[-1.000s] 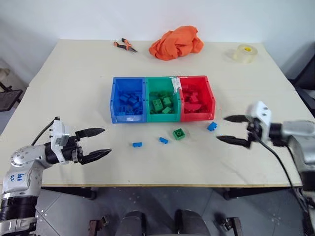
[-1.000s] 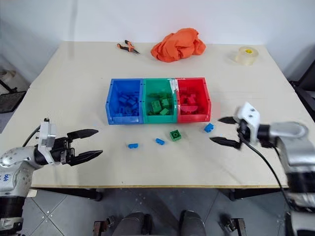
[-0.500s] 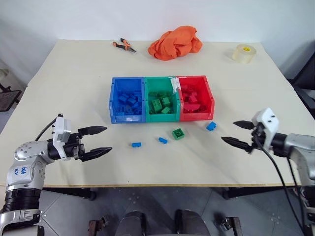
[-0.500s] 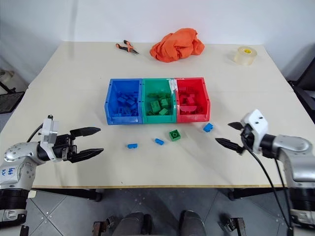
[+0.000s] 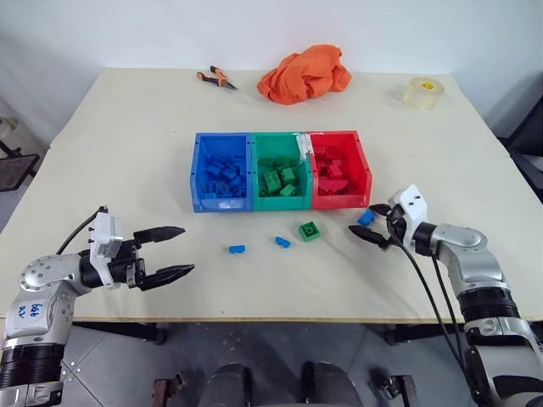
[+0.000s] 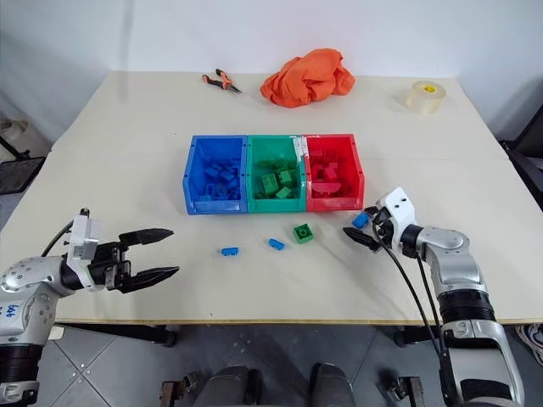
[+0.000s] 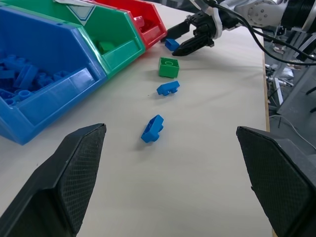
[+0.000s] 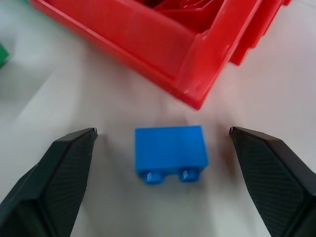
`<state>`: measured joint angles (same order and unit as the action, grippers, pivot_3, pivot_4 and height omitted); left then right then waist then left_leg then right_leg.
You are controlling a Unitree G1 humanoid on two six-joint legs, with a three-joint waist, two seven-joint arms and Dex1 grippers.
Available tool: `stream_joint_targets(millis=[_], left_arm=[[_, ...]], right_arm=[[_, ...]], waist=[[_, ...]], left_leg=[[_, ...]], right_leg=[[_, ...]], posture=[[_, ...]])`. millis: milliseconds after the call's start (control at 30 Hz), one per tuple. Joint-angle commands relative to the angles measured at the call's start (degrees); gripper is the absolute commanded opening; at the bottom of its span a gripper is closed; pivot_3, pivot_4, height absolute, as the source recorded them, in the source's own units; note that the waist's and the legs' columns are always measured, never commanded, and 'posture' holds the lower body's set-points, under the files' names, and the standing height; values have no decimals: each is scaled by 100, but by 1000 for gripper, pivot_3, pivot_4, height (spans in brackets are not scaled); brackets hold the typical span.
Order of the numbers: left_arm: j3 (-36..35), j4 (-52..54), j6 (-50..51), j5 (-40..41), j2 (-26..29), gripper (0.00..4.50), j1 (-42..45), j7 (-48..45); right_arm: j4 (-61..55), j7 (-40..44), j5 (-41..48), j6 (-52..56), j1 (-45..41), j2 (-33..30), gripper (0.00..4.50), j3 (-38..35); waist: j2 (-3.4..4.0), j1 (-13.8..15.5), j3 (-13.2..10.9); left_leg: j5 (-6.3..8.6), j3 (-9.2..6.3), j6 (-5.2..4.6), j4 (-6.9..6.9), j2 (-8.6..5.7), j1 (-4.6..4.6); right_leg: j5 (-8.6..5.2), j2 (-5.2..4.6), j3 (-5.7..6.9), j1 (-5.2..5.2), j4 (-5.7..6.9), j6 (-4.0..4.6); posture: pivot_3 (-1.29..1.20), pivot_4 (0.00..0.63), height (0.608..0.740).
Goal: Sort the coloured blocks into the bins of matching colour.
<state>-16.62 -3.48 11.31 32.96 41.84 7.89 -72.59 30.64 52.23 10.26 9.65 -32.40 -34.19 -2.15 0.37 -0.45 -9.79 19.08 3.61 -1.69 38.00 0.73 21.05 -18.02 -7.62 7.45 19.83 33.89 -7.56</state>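
Three joined bins stand mid-table: blue (image 5: 222,203), green (image 5: 282,202) and red (image 5: 342,201), each holding several blocks of its own colour. Loose on the table in front of them are two small blue blocks (image 5: 237,249) (image 5: 282,242), a green block (image 5: 309,230) and another blue block (image 5: 366,217) by the red bin's front corner. My right gripper (image 5: 373,224) is open, one finger on each side of that last blue block (image 8: 170,148), not touching it. My left gripper (image 5: 185,250) hangs open and empty over the table's front left, well left of the loose blocks (image 7: 153,129).
At the back of the table lie an orange cloth (image 5: 304,74), pliers (image 5: 215,79) and a tape roll (image 5: 422,91). The table's front edge (image 5: 280,320) runs just under both arms.
My right gripper has moved forward, down and to the left, from just right of the blue block near the red bin to straddle it. The left gripper has stayed put.
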Motion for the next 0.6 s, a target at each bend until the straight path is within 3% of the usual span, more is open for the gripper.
stream_joint_targets(millis=[33,233,267,500,600], left_arm=[[-196,250,21,150,56,4500,-85,68],[-262,267,23,195,63,4500,-169,96],[-282,245,12,193,71,4500,-178,92],[-433,4,-181,132,58,4500,-122,71],[-487,-236,-485,73,-37,4500,48,91]], right_arm=[[36,-62,-44,-23,30,9,3629,-18],[-798,37,203,387,449,-132,1630,-163],[-1030,54,269,509,546,-157,1459,-200],[-3317,242,950,1820,1293,-553,1475,-310],[-4095,145,1266,2253,1063,-440,1475,-161]], waist=[[0,5,0],[0,25,0],[0,29,0],[4,21,-1],[5,3,-1]], left_leg=[[0,-2,0,1,0,0],[0,-8,0,1,-1,0],[0,-9,0,1,-1,2],[1,-13,1,-2,0,6],[4,-4,6,-2,8,2]], right_leg=[[0,0,-1,0,0,0],[0,-3,-9,-4,0,0],[0,-4,-12,-3,-1,0],[0,-11,-34,0,-5,1],[0,-16,-44,1,-8,1]], posture=[[0,150,740],[0,150,740],[0,150,740],[0,150,740],[0,150,740]])
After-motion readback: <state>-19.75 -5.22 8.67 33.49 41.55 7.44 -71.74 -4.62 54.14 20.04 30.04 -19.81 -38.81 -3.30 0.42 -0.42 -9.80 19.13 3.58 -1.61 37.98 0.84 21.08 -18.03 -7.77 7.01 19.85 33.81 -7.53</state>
